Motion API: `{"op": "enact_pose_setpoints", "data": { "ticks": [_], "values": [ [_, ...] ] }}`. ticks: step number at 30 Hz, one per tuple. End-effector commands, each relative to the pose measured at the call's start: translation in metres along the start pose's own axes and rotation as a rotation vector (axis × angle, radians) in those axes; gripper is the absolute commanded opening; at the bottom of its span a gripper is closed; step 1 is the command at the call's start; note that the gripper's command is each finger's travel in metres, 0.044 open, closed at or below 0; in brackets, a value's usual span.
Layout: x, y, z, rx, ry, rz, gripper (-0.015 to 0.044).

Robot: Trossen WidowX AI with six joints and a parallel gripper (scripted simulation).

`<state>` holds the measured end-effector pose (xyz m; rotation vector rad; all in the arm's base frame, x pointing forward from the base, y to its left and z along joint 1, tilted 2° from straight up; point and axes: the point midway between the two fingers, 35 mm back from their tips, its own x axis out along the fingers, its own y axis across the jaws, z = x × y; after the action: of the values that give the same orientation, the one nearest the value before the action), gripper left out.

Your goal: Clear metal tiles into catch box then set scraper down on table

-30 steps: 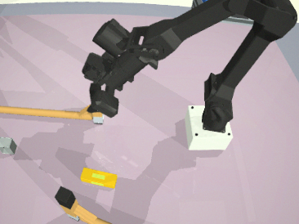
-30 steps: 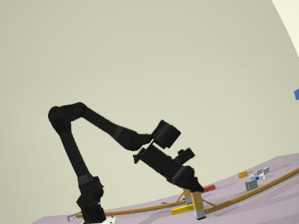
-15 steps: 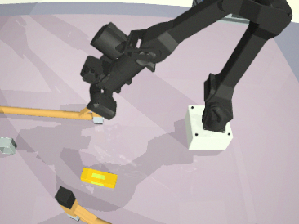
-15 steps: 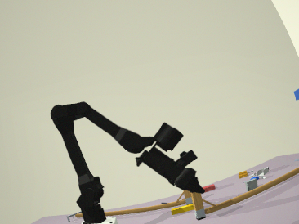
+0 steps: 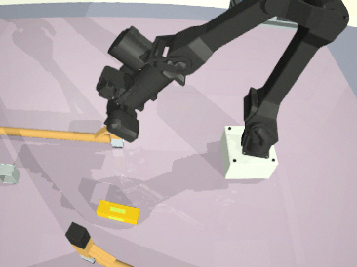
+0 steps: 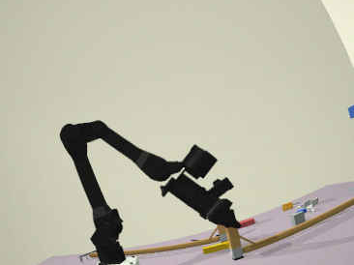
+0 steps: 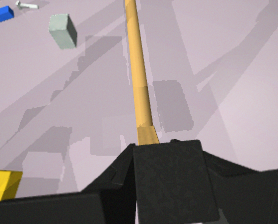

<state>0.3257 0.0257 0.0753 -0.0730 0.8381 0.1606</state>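
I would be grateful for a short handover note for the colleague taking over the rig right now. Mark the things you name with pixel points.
Gripper [image 5: 122, 135] [image 6: 236, 226] [image 7: 167, 165]: shut on the upright grip of one long-handled tool [image 5: 59, 133] [image 6: 309, 222] [image 7: 137, 65].
A second such tool [image 5: 99, 253] [image 6: 155, 250] lies apart, beyond the yellow block [image 5: 118, 211] [image 6: 216, 248] [image 7: 7, 185].
Done: tool gripped.
Left: confirm it is the scraper, clear the tiles, lay it down, let go. Bench plate and catch box: not identifiable here.
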Motion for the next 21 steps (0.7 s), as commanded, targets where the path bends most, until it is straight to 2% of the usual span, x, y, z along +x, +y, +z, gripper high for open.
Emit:
{"op": "enact_pose_setpoints", "data": {
  "ticks": [1, 21],
  "values": [
    [-0.001, 0.0, 0.001, 0.0, 0.0, 0.001, 0.0],
    [-0.002, 0.023, -0.001, -0.005, 0.006, 0.008, 0.0]
  ]
}}
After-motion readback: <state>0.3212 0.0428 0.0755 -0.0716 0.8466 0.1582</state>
